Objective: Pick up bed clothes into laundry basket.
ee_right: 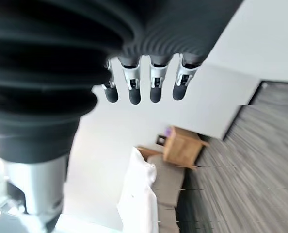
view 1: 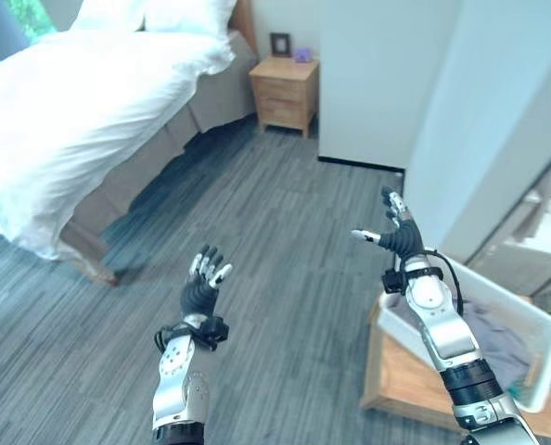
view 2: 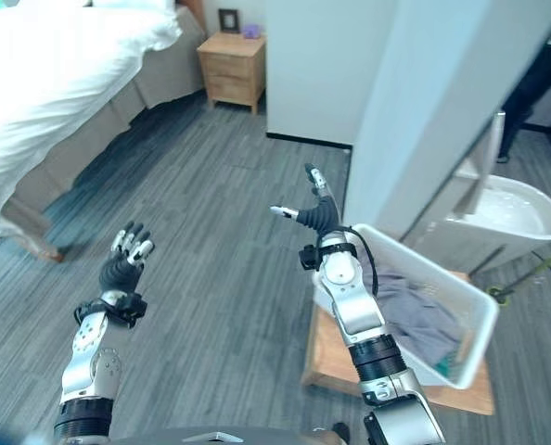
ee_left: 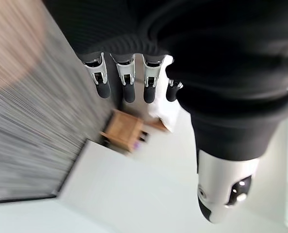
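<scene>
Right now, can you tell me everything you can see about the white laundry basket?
The laundry basket is a white tub that looks like plastic, roughly rectangular, with smooth solid walls and a rounded rim. It sits open and upright on a low wooden platform on the grey floor, at the robot's right, beside a white wall. Inside lies crumpled grey-purple clothing, with a bit of teal cloth at one end. The right arm reaches across in front of its near corner; whether it touches the basket is unclear.

A white duvet (view 1: 62,102) covers the bed above a beige-grey base (view 1: 155,148). The plank floor (view 1: 285,269) is streaked grey. A light wooden nightstand (view 1: 285,91) carries a small purple object (view 1: 301,55). The white plastic laundry basket (view 2: 447,278) contains grey-lilac cloth (view 2: 415,315).
</scene>
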You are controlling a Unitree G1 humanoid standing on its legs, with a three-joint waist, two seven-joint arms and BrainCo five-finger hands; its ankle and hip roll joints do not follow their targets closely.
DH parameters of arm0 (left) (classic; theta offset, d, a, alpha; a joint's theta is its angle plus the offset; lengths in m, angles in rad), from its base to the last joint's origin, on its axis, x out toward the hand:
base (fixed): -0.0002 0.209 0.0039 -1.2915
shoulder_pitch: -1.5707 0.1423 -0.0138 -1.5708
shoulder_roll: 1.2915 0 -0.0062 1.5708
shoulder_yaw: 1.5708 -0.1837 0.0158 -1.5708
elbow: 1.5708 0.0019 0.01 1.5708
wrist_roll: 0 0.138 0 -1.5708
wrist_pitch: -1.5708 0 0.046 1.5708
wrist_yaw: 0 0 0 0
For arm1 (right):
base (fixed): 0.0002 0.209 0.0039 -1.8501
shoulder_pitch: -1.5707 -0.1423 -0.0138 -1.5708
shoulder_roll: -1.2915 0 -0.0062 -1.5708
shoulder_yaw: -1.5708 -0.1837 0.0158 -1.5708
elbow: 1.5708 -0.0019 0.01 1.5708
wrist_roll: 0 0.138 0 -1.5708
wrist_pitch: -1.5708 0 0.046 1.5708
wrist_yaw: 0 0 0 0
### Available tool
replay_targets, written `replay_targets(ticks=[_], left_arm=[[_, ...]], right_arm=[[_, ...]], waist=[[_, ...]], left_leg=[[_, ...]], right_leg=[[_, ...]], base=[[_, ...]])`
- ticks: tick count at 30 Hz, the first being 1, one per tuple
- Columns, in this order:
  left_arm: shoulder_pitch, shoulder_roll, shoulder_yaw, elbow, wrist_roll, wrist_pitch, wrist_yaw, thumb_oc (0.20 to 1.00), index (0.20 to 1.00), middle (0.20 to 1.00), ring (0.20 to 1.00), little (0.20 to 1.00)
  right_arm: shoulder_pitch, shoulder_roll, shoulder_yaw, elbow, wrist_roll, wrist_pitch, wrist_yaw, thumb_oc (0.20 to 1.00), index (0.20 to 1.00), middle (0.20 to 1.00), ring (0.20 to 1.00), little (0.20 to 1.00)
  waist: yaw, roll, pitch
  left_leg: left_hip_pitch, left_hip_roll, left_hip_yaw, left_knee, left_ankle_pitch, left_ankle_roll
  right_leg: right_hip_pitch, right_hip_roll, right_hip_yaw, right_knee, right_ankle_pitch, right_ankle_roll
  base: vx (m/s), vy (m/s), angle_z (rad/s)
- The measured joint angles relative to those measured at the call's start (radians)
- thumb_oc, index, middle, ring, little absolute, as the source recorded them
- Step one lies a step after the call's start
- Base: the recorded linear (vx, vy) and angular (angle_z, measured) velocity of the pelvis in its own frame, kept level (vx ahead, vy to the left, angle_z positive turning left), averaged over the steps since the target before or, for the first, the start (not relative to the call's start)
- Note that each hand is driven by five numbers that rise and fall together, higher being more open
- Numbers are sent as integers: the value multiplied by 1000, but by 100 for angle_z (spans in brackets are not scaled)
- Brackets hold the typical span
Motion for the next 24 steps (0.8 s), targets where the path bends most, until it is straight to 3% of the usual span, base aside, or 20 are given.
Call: replay_targets(ticks=[1, 2, 3, 4, 5, 6, 7, 8, 9, 10, 11, 12, 13, 15, 16, 18, 21, 24], left_arm=[[-12, 5, 17, 43, -1, 27, -20, 1000, 1000, 1000, 1000, 1000], [-13, 20, 27, 47, -1, 29, -26, 1000, 1000, 1000, 1000, 1000], [-17, 55, 26, 47, -1, 33, -33, 1000, 1000, 1000, 1000, 1000], [-23, 84, 20, 46, -1, 39, -39, 1000, 1000, 1000, 1000, 1000], [-29, 81, 9, 50, -1, 49, -52, 1000, 1000, 1000, 1000, 1000], [-47, 122, -13, 46, -2, 51, -68, 1000, 1000, 1000, 1000, 1000], [-52, 134, -12, 46, -3, 49, -74, 1000, 1000, 1000, 1000, 1000], [-53, 136, -7, 46, -4, 47, -78, 1000, 1000, 1000, 1000, 1000], [-58, 153, 22, 52, -3, 50, -79, 1000, 1000, 1000, 1000, 1000], [-68, 168, 50, 64, -4, 50, -81, 1000, 1000, 1000, 1000, 1000], [-90, 184, 92, 94, -4, 55, -79, 1000, 1000, 1000, 1000, 1000], [-89, 223, 107, 106, -6, 56, -79, 1000, 1000, 1000, 1000, 1000], [-87, 235, 113, 137, -25, 69, -83, 1000, 1000, 1000, 1000, 1000], [-83, 232, 104, 162, -29, 82, -91, 1000, 1000, 1000, 1000, 1000], [-81, 215, 111, 165, -31, 80, -99, 1000, 1000, 1000, 1000, 1000], [-90, 196, 106, 165, -31, 81, -108, 1000, 1000, 1000, 1000, 1000], [-99, 197, 112, 164, -31, 68, -126, 1000, 1000, 1000, 1000, 1000], [-46, 158, 106, -17, -28, 64, -79, 1000, 1000, 1000, 1000, 1000]], right_arm=[[101, 41, 33, 20, -7, 25, 10, 1000, 1000, 1000, 1000, 1000], [115, 52, 62, 35, -7, 31, 13, 1000, 1000, 1000, 1000, 1000], [119, 72, 76, 50, -7, 38, 14, 1000, 1000, 1000, 1000, 1000], [119, 87, 76, 53, -7, 40, 14, 1000, 1000, 1000, 1000, 1000], [120, 91, 59, 59, -7, 38, 13, 1000, 1000, 1000, 1000, 1000], [105, 114, 39, 58, -7, 37, 8, 1000, 1000, 1000, 1000, 1000], [87, 104, 41, 49, -7, 26, 8, 1000, 1000, 1000, 1000, 1000], [76, 92, 46, 42, -7, 11, 8, 1000, 1000, 1000, 1000, 1000], [80, 106, 51, 47, -7, 3, 9, 1000, 1000, 1000, 1000, 1000], [80, 120, 67, 56, -8, 8, 12, 1000, 1000, 1000, 1000, 1000], [81, 136, 101, 66, -8, 13, 13, 1000, 1000, 1000, 1000, 1000], [74, 155, 128, 67, -8, 12, 13, 1000, 1000, 1000, 1000, 1000], [70, 170, 126, 72, -7, 7, 11, 1000, 1000, 1000, 1000, 1000], [46, 162, 130, 92, -5, 7, -1, 1000, 1000, 1000, 1000, 1000], [28, 144, 132, 92, -5, 8, -4, 1000, 1000, 1000, 1000, 1000], [7, 125, 124, 100, -7, 9, -11, 1000, 1000, 1000, 1000, 1000], [-1, 125, 137, 140, -8, 14, -10, 1000, 1000, 1000, 1000, 1000], [5, 139, 193, 160, -15, 16, 5, 1000, 1000, 1000, 1000, 1000]], waist=[[-20, 0, 0], [-18, 5, 1], [-14, -12, -6], [-18, -39, -18], [-22, -41, -34], [2, -64, -41], [14, -43, -46], [21, -3, -48], [24, 39, -69], [36, 56, -54], [37, 58, -47], [47, 24, -53], [49, 15, -57], [42, 8, -54], [40, 30, -49], [34, 65, -51], [29, 23, -57], [13, 10, -58]], left_leg=[[16, -33, -27, -26, -53, -17], [16, -30, -23, -30, -53, -16], [12, -47, -24, -25, -53, -16], [10, -81, -33, -20, -55, -18], [-1, -104, -58, 1, -65, -13], [-88, -120, -90, 136, -127, 23], [-113, -161, -120, 107, -138, 31], [-119, -177, -109, 59, -157, 83], [-87, -180, -114, -42, -136, 77], [-92, -168, -129, -39, -130, 84], [-98, -112, -147, -39, -110, 80], [-99, -126, -168, -36, -94, 81], [-98, -136, -179, -23, -97, 79], [-107, -168, -179, -25, -112, 72], [-100, -191, -195, -53, -104, 77], [-94, -186, -165, -50, -138, 63], [-62, -204, -166, -47, -147, 69], [-64, -230, -166, -52, -164, 87]], right_leg=[[-88, -30, 19, 139, -140, -11], [-113, 37, 35, 88, -137, -23], [-125, 96, 42, -6, -98, -50], [-123, 122, 35, -62, -27, -103], [-84, 99, 70, -85, 41, -82], [-69, 59, 64, -91, 105, -114], [-93, 41, 80, -64, 138, -110], [-129, 44, 125, -28, 146, -107], [-189, 71, 243, 62, 26, -35], [-204, 157, 313, 91, -72, -23], [-198, 327, 440, 36, -124, -85], [-174, 390, 445, -70, -115, -125], [-127, 392, 444, -150, -67, -91], [-108, 364, 443, -178, -59, -84], [-107, 367, 445, -178, -60, -77], [-100, 379, 437, -178, -65, -68], [-78, 363, 450, -179, -65, -63], [-85, 339, 465, -179, -65, -45]], base=[[-12, 291, 57], [-63, 434, 61], [-68, 270, 42], [-78, 342, 77], [-90, 444, 94], [-85, 320, 77], [-71, 323, 33], [9, 221, 21], [23, 230, 15], [56, 244, 23], [84, 162, 11], [116, 204, 15], [164, 165, 21], [130, 96, 16], [89, 53, -1], [137, 96, 2], [109, 84, -6], [112, 125, -4]])
